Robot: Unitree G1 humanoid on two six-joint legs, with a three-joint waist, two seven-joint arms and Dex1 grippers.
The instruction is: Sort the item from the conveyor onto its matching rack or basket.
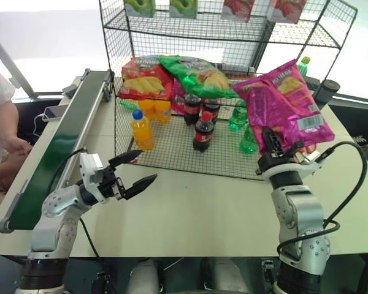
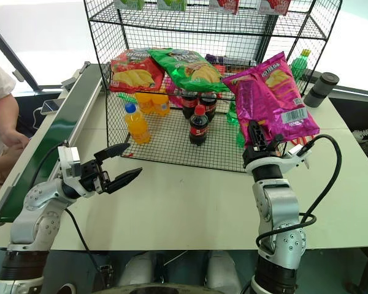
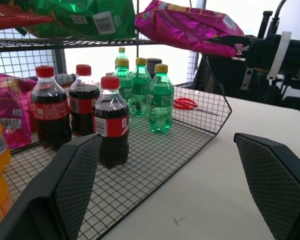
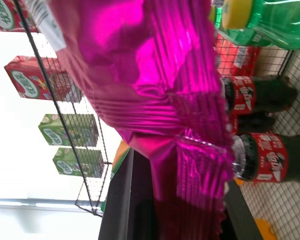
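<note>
The crimped foil seam of the magenta crisp bag (image 4: 155, 100) is seen pinched between the right gripper (image 1: 273, 142) fingers in the right wrist view, a detail hidden from the head camera. The glossy, crinkled bag is held roughly level at the front right corner of the black wire-mesh rack (image 1: 172, 153), higher than the green bottles (image 3: 147, 90). The left gripper (image 1: 139, 168) is held forward, its jaws spread and empty, before the rack's front left edge.
</note>
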